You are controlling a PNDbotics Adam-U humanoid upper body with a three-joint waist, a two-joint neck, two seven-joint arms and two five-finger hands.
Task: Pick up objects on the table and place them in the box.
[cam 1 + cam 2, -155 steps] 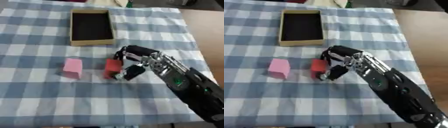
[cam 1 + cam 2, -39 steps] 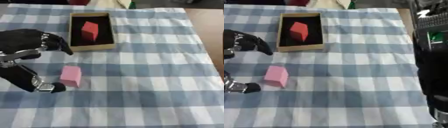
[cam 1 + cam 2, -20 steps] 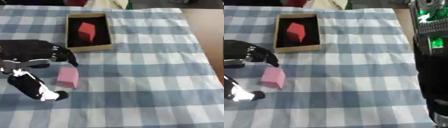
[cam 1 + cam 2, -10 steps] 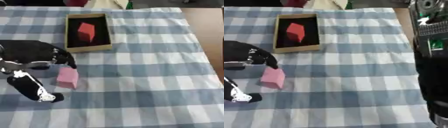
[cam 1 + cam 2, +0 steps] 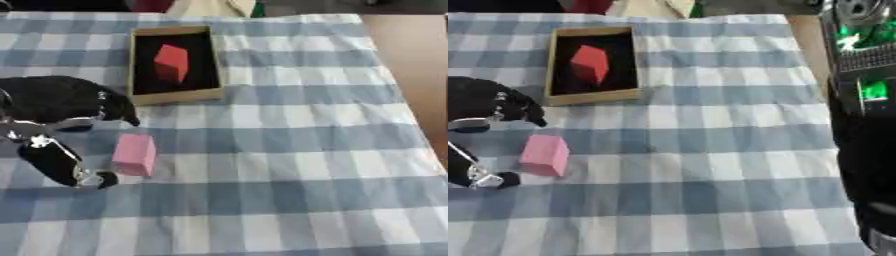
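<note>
Left hand point(image 5: 61, 112) spread wide beside pale pink block point(image 5: 134, 154), upright on checked cloth point(image 5: 289, 150); red block point(image 5: 171, 62) inside box point(image 5: 174, 96).

Blue-checked tablecloth point(image 5: 289, 150); brown floor point(image 5: 411, 60) beside

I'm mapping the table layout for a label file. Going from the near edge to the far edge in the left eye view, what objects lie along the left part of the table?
Pink block → left robot hand, with fingers above and thumb below the block's left side → cardboard box holding the red block.
</note>
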